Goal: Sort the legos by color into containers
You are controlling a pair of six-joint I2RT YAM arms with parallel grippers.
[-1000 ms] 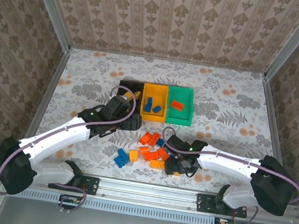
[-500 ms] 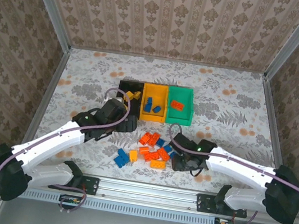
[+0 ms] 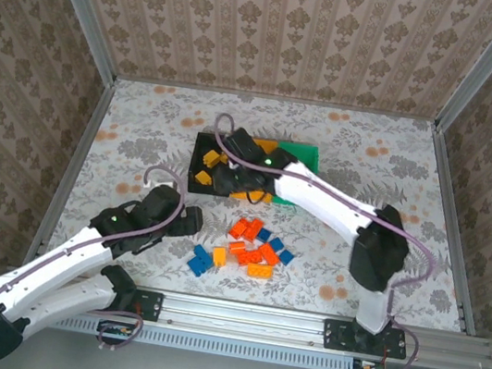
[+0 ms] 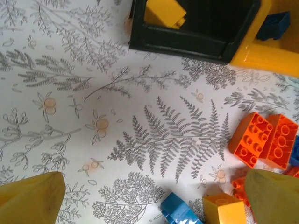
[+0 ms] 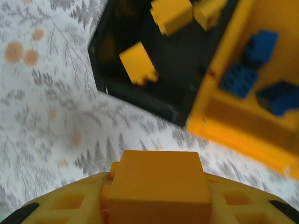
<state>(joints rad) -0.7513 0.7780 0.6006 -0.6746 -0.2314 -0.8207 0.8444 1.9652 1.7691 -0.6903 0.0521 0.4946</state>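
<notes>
Right gripper (image 3: 223, 179) is out over the row of bins, above the near edge of the black bin (image 3: 205, 143), just by where it meets the yellow bin (image 5: 243, 126). Its jaws are closed down onto a yellow brick (image 5: 156, 179), gripped on both sides between the fingers (image 5: 60, 203), studs facing left in the right wrist view. Below it the black bin holds three yellow bricks (image 5: 138, 63), one near the front wall and two further back. The yellow bin next to it holds three blue bricks (image 5: 239, 78). The green bin (image 3: 305, 155) sits at the right end of the row, touching the yellow bin and partly covered by the right arm; can't tell its contents. Left gripper (image 3: 186, 222) is low over the table (image 3: 144, 121), near side of the black bin and left of the loose pile. Its jaws are spread wide with nothing between them; the left wrist view shows the two fingertips (image 4: 32, 196) far apart and a blue and a yellow brick on the tablecloth below. The loose pile (image 3: 255, 244) lies on the table in front of the bins, mostly red-orange bricks with a few blue mixed in. A blue brick (image 3: 201, 260) and a small yellow piece (image 3: 219, 255) sit just left of the pile. In the left wrist view two red-orange bricks (image 4: 250, 138) lie touching by the right fingertip.
</notes>
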